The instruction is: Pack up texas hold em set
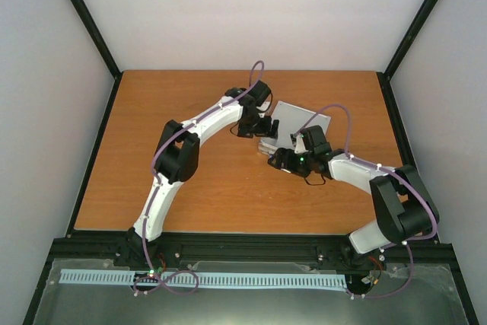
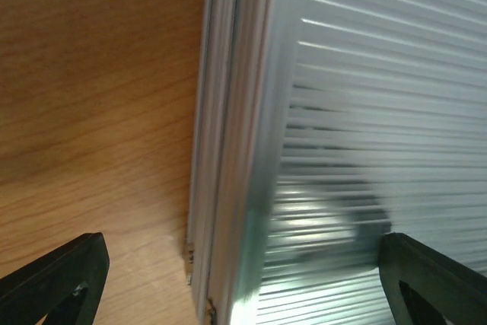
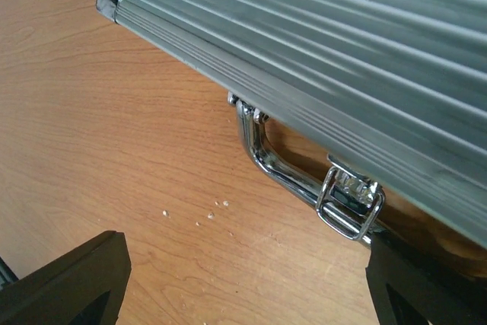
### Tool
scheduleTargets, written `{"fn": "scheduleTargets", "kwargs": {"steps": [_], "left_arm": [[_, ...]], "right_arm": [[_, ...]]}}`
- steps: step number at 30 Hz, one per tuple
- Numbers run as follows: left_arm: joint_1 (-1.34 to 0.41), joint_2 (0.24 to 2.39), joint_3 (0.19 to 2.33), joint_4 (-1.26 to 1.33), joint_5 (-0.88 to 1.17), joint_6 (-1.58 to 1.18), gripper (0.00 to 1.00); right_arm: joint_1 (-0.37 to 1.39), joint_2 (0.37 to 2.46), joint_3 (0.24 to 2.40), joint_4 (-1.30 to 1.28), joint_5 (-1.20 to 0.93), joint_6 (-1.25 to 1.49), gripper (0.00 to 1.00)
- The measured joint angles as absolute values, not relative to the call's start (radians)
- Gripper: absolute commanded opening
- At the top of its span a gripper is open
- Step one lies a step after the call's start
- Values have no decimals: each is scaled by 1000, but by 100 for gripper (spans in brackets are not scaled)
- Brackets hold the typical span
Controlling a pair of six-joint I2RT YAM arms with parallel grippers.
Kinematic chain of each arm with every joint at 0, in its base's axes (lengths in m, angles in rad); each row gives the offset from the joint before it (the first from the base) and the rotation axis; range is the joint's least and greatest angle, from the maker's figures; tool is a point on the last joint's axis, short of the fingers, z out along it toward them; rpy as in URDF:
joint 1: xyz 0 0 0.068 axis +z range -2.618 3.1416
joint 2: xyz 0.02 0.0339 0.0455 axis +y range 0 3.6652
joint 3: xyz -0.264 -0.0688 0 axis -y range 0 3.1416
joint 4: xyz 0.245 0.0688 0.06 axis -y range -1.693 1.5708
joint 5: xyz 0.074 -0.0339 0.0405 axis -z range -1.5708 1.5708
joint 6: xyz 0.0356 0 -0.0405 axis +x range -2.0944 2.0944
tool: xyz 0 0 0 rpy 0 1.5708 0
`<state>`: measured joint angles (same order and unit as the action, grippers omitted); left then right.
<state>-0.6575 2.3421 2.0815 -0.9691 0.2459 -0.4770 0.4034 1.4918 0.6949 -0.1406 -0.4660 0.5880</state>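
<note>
two black fingers of the left gripper (image 2: 242,253) stand wide apart with nothing pinched. one hangs over bare wood, the other over ribbed metal. between them, running straight away from the wrist, is the left side edge of the small silver ribbed metal case (image 2: 365,112). its two halves are shut together, with the seam showing as a thin line down the side wall. beyond and to the left of that edge lies the orange-brown wooden table (image 2: 91,112).

the right gripper (image 3: 247,268) is spread open as well and holds nothing. just ahead of it, the curved chrome handle (image 3: 278,161) lies folded down against the wood, hinged under the case's near wall. a small chrome ring latch (image 3: 350,205) sits ahead and to the right of the fingers. that wall runs slantwise across the right wrist view, from a riveted corner far left to the near right. a few white specks (image 3: 213,215) dot the wood between the fingers and the handle.

from above, the case (image 1: 304,123) lies flat, ribbed face up and turned askew to the table's edges. its handle side points toward the right gripper (image 1: 278,161), and the left gripper (image 1: 255,129) is at the adjoining side. the lid is down, so whatever is inside is hidden.
</note>
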Motion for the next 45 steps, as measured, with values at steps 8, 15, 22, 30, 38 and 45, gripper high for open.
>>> {"fn": "scheduleTargets", "kwargs": {"steps": [8,15,22,30,38,45], "left_arm": [[-655,2302,1983,-918,244,-468,100],[-655,2254,1893,-869,246,-467,100],[-655,2244,1876,-857,247,-465,100],[-655,2244,1874,-855,246,-459,100],[-655,2242,1869,-850,245,-452,100],[-654,2234,1857,-841,236,-449,100]], "right_arm": [[452,1509,712,-168,-367,592,87],[477,1510,715,-172,-280,609,87],[485,1520,716,-160,-265,632,87],[489,1534,732,-145,-283,653,87],[489,1536,732,-139,-291,665,88],[485,1536,730,-121,-321,692,88]]}}
